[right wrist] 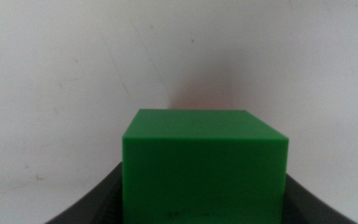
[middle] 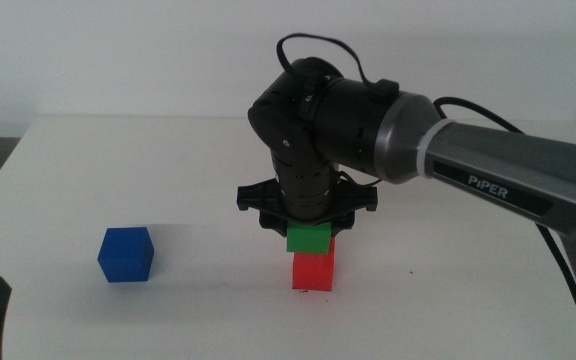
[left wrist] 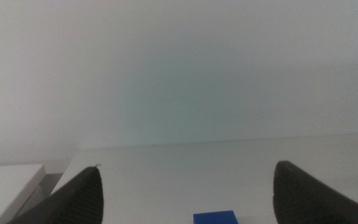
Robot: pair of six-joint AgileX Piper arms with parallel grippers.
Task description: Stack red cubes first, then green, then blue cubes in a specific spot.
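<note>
- the right hand (middle: 308, 226) points straight down over the middle of the white surface (middle: 168, 160), its jaws closed on the green cube (middle: 307, 239).
- the green cube sits on top of the red cube (middle: 313, 271).
- the blue cube (middle: 126, 254) rests well apart to the left.
- the left hand (left wrist: 185, 205) waits at the near left edge, jaws wide.

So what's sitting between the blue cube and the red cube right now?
Nothing: the middle view shows only bare white table between the blue cube and the red cube.
</note>
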